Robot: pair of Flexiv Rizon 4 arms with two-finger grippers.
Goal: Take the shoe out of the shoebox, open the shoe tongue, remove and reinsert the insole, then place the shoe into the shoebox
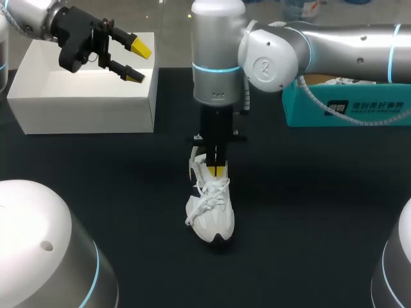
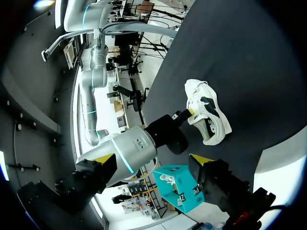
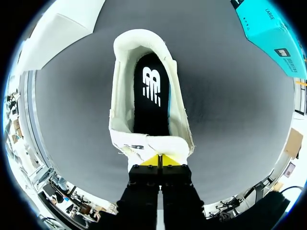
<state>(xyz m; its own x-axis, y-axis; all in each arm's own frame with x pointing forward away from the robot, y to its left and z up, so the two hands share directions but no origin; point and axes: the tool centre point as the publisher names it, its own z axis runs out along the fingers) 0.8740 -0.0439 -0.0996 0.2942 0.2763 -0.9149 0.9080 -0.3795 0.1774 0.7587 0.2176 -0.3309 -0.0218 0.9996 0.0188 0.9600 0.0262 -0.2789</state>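
Over at ten o'clock the left end effector [image 1: 138,61] hangs above the white box [image 1: 83,96], fingers spread wide and holding nothing, well apart from the work. In the middle of the dark table [image 1: 308,212] lies the white shoe [image 1: 210,208], its long axis running twelve to six with the toe toward six. The right end effector [image 1: 218,170], plainly the nearer one, points straight down with its yellow tips pinched nearly together on the tongue [image 3: 153,143]. The black insole [image 3: 152,96] lies just ahead, toward the heel. The teal box [image 1: 347,109] sits at two o'clock, and both boxes stand well back, so drawing the tongue toward six looks unhindered.
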